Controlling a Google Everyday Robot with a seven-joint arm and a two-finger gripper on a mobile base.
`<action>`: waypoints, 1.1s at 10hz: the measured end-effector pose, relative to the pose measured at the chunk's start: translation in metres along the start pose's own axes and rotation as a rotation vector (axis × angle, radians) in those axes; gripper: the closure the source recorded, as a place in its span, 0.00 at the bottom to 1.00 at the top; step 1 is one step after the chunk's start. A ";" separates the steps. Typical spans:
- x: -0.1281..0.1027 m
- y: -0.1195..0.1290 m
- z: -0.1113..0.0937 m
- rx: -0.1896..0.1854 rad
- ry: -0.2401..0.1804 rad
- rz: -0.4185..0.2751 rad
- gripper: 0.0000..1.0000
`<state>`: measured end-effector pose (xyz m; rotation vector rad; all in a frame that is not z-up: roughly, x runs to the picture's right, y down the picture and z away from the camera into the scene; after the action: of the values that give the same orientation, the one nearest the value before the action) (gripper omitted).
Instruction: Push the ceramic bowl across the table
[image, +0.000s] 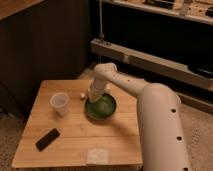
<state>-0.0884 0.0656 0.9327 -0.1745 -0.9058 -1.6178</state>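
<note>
Nearest the camera, a small pale square card or napkin (97, 156) lay flat at the near edge of the counter (75, 135), a small square top of light wooden planks in a pale bamboo colour. Just beyond it and toward the near left corner, a flat black rectangular phone-like slab (47, 139) rested at an angle on the planks, well apart from everything else. Along the right edge the robot's broad white arm (160, 125) rose from the near right corner and reached back over the counter. Further in, near the middle of the counter and toward its right edge, sat the round, shallow, glossy dark-green ceramic bowl (101, 107), upright on the wood. To its left, near the left edge, stood a small translucent white plastic cup (59, 103), upright and apart from the bowl. Between the cup and the bowl, a little toward the far edge, lay a tiny pale object (82, 95) too small to identify. The gripper (95, 93) hung down at the bowl's far left rim, either touching it or just beside it; whether it was wide or narrow could not be told. Beyond the far edge stood dark panelling and a low metal shelf rail (150, 60).
</note>
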 end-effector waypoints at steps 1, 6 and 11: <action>0.001 -0.004 0.001 0.007 -0.001 -0.010 0.90; 0.008 -0.038 0.016 0.034 -0.038 -0.089 0.90; 0.018 -0.064 0.028 0.049 -0.065 -0.149 0.90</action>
<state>-0.1608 0.0687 0.9325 -0.1292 -1.0277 -1.7341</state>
